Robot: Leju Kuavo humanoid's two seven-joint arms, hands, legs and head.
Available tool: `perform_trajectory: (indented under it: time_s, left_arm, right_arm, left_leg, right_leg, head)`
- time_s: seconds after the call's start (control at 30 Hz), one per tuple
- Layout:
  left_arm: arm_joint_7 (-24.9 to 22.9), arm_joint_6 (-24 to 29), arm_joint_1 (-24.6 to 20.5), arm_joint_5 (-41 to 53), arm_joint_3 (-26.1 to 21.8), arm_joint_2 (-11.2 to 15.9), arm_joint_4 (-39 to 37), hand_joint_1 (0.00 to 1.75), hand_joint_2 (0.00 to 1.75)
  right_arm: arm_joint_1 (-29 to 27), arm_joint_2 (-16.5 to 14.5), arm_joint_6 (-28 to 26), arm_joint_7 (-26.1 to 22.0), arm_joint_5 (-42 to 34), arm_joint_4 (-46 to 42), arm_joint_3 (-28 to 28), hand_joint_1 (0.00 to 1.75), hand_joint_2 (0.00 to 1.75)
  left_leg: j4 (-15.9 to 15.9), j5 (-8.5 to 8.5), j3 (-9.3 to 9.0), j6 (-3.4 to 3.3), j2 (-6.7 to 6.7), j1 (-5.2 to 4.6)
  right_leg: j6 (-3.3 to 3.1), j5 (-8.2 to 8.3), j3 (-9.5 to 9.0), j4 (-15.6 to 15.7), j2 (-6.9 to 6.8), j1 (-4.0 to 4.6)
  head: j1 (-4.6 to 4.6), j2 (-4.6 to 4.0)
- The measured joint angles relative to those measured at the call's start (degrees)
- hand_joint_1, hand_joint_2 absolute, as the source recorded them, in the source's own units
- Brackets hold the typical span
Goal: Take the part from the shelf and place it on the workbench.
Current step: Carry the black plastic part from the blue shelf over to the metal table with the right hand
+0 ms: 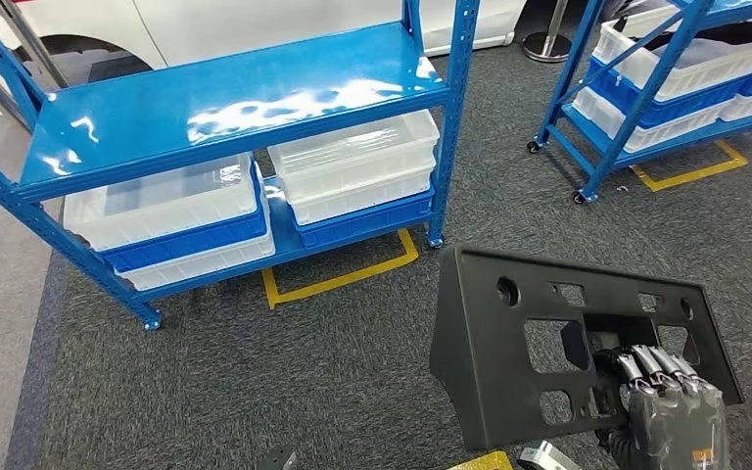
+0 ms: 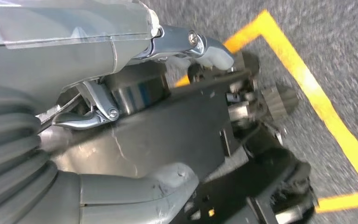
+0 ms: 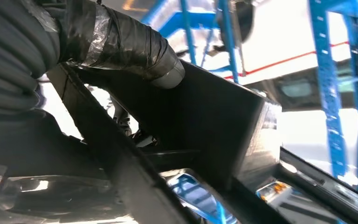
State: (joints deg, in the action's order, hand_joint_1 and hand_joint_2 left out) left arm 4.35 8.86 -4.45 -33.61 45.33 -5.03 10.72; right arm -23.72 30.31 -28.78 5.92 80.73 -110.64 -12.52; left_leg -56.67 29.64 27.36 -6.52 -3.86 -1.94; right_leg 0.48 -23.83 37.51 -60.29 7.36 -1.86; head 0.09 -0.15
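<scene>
- The part (image 1: 509, 343) is a flat black plastic panel, matte, with one end bent back into an angled flange and its face pierced by round holes and square and rectangular cut-outs.
- It is held upright in the air at the lower right of the head view, above the grey carpet (image 1: 255, 382), in front of the blue shelf (image 1: 225, 108).
- The right hand (image 1: 674, 411) is seen in front of the panel's lower right part, its grey fingers hooked over the edge of a cut-out, so the part is gripped.
- In the right wrist view the taped grey thumb (image 3: 135, 51) is pressed against the panel's dark inner side (image 3: 214, 121).
- The left hand (image 2: 121, 140) is seen in its wrist view above the carpet and yellow floor tape (image 2: 307, 88); nothing is seen in it, and whether its fingers are spread or curled cannot be told.
- The shelf is glossy blue painted metal; under its top deck, white translucent plastic bins (image 1: 352, 162) are stacked on blue bins (image 1: 196, 240).
- A second blue rack (image 1: 646, 88) with similar bins stands on castors at the upper right.
</scene>
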Motion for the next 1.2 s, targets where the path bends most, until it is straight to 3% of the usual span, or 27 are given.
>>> perform_trajectory:
  time_s: [0.07,0.13,0.2,0.23,0.27,0.33,0.4,0.43,0.5,0.6,0.7,0.73,0.87,0.93,1.2]
  left_arm:
    - [1.7,-0.3,0.2,-0.1,0.5,-0.2,-0.1,0.00,1.75]
    - [2.6,-1.1,0.3,-0.1,1.0,-0.3,-0.3,0.00,1.75]
    - [2.3,-2.1,0.4,-0.1,1.6,-0.4,-0.5,0.00,1.75]
    - [1.9,-2.7,0.3,-0.5,1.8,-0.1,-0.7,0.00,1.75]
    - [1.4,-3.5,0.3,-1.0,1.9,0.3,-0.8,0.00,1.75]
    - [0.6,-4.8,0.0,-2.3,1.8,1.6,-1.0,0.00,1.75]
    - [-0.3,-5.1,-0.2,-3.5,1.7,2.7,-1.2,0.00,1.75]
    - [-1.1,-4.6,-0.4,-4.0,1.6,3.1,-1.3,0.00,1.75]
    - [-3.4,-3.3,-0.7,-4.5,1.5,3.6,-1.4,0.00,1.75]
    - [-7.9,-1.6,-1.4,-4.2,1.7,4.4,-1.4,0.00,1.75]
    - [-12.1,0.1,-0.9,-4.4,2.1,6.0,-2.0,0.00,1.75]
    - [-13.1,0.8,-0.2,-4.9,2.2,6.6,-2.3,0.00,1.75]
    - [-15.5,4.4,2.5,-8.5,2.3,8.9,-3.5,0.00,1.75]
    - [-16.6,6.0,2.9,-10.1,2.2,10.1,-3.9,0.00,1.75]
    - [-18.9,7.3,3.5,-12.9,1.8,12.9,-5.2,0.00,1.75]
  right_arm:
    - [-1.4,1.3,-0.3,1.5,0.0,-1.4,-0.2,1.75,1.75]
    - [-1.7,2.3,-0.5,2.0,-0.6,-2.3,-0.3,1.75,1.75]
    - [-1.3,3.0,-0.4,0.9,-1.8,-2.5,-0.5,1.75,1.75]
    - [-0.9,3.3,-0.3,-0.3,-2.8,-2.4,-0.5,1.75,1.75]
    - [-0.2,3.7,-0.2,-1.7,-3.9,-2.3,-0.6,1.75,1.75]
    - [0.9,4.3,-0.1,-4.2,-5.6,-2.0,-0.3,1.75,1.75]
    - [1.1,4.6,-0.1,-5.3,-6.3,-1.9,0.3,1.75,1.75]
    - [1.0,4.7,-0.2,-5.4,-6.3,-2.0,0.7,1.75,1.75]
    - [0.5,4.7,-0.2,-5.5,-6.0,-2.2,1.5,1.75,1.75]
    - [0.2,4.6,-0.2,-5.5,-5.8,-2.4,2.5,1.75,1.75]
    - [0.4,4.6,-0.1,-6.1,-6.3,-2.4,2.9,1.75,1.75]
    - [0.5,4.6,-0.1,-6.3,-6.5,-2.4,3.0,1.75,1.75]
    - [1.1,4.4,0.0,-7.3,-6.9,-1.8,3.5,1.75,1.75]
    - [1.8,4.2,0.0,-7.7,-6.9,-1.3,3.5,1.75,1.75]
    - [3.6,3.3,0.0,-8.0,-7.6,0.5,3.5,1.75,1.75]
  left_leg:
    - [2.8,-1.61,-1.12,0.27,1.58,0.42]
    - [4.1,-2.56,-1.33,0.94,3.12,0.78]
    - [3.6,-2.55,-0.57,1.69,4.39,0.88]
    - [3.1,-2.42,-0.13,2.07,4.93,0.95]
    - [2.5,-2.22,0.30,2.49,5.40,1.09]
    - [0.9,-1.62,1.07,3.53,6.09,1.47]
    - [-0.7,-0.74,1.76,4.61,6.33,1.55]
    - [-1.2,-0.40,1.91,4.84,6.30,1.47]
    - [-1.3,0.05,1.97,4.24,6.25,1.41]
    - [-1.1,-0.19,1.92,2.73,6.36,1.42]
    - [-0.9,-0.49,1.85,2.60,6.33,1.44]
    - [-0.9,-0.63,1.84,2.93,6.33,1.48]
    - [-0.8,-1.04,2.09,5.32,6.26,1.85]
    - [-0.8,-1.09,2.26,5.98,6.07,1.94]
    - [-1.0,-1.01,2.40,6.29,5.96,1.77]
  right_leg:
    - [0.32,-1.20,0.73,-1.5,-2.38,0.50]
    - [0.75,-4.86,2.99,-6.8,-5.81,0.64]
    - [1.53,-7.54,4.87,-12.1,-7.03,-0.01]
    - [1.93,-7.58,4.66,-12.6,-7.25,-0.36]
    - [2.33,-6.77,3.34,-11.1,-7.39,-0.67]
    - [2.96,-4.68,-1.19,-4.8,-7.62,-1.11]
    - [2.45,-4.01,-3.65,-0.8,-7.64,-1.03]
    - [1.92,-4.23,-3.61,-0.8,-7.62,-0.93]
    - [1.25,-4.04,-3.64,-0.6,-7.72,-0.93]
    - [0.93,-3.90,-3.63,-0.6,-7.84,-0.79]
    - [0.55,-3.85,-3.59,-0.6,-7.66,-0.55]
    - [0.47,-3.85,-3.54,-0.6,-7.54,-0.42]
    - [0.30,-3.87,-3.22,-0.6,-7.59,0.01]
    - [0.27,-3.88,-3.21,-0.6,-7.86,0.06]
    - [0.39,-3.74,-3.33,-0.6,-7.95,-0.03]
  head:
    - [0.06,0.00]
    - [0.13,0.00]
    - [0.12,0.00]
    - [0.12,0.00]
    - [0.11,0.00]
    - [0.11,0.00]
    - [0.14,0.00]
    - [0.12,0.00]
    - [0.04,0.00]
    - [0.04,0.00]
    - [0.04,0.00]
    - [0.04,0.00]
    - [0.04,0.00]
    - [0.04,0.00]
    - [0.06,0.00]
